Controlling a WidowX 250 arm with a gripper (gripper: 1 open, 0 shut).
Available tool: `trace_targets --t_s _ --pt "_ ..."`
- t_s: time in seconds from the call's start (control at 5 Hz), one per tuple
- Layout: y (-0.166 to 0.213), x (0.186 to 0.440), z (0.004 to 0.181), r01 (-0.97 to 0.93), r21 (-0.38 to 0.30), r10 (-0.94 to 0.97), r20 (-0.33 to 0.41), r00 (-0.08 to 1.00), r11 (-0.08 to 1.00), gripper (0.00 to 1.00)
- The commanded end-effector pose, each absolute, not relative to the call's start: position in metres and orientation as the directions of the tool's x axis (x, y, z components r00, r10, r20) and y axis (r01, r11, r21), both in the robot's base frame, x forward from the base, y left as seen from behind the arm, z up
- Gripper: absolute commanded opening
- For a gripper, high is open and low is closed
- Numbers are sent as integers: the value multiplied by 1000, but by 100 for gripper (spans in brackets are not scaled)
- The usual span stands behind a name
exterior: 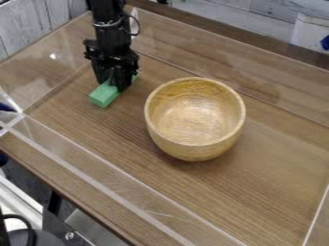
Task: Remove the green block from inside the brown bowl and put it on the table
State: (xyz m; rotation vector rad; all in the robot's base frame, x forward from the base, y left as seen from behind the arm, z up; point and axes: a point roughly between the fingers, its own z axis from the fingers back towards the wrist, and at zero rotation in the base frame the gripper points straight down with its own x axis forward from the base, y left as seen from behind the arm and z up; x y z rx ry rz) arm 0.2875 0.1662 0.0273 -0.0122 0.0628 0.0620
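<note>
in the upper left of the frame, the green block (106, 93) is gripped by the part-closed gripper (114, 83) against the desk (129, 183), left of the brown bowl (194, 118)

- the arm (108, 13) is black all over, a narrow column of stacked blocky segments with a matte finish.
- the housing above the gripper (113, 77) is boxy and a little wider than the segment over it, with hard square edges and small stepped protrusions on both sides.
- the gripper is also black, ending in 2 short, flat fingers (103, 73) with straight sides.
- faint lighter glints show on the edges of the black parts; no lettering or coloured markings can be made out at this picture size.
- a looped black cable shows near the top of the arm; screws cannot be told apart from the dark body.
</note>
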Motion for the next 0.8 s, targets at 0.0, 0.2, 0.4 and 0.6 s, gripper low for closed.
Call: trace_targets --t_s 0.0,0.2,0.4,0.6 --pt "172 295 38 -65 16 65 -20 998 998 0" --pt "171 294 35 -67 15 67 -28 997 998 0" --pt "170 292 31 -69 14 69 -35 997 998 0" --pt "169 291 28 -70 12 71 -43 997 997 0"
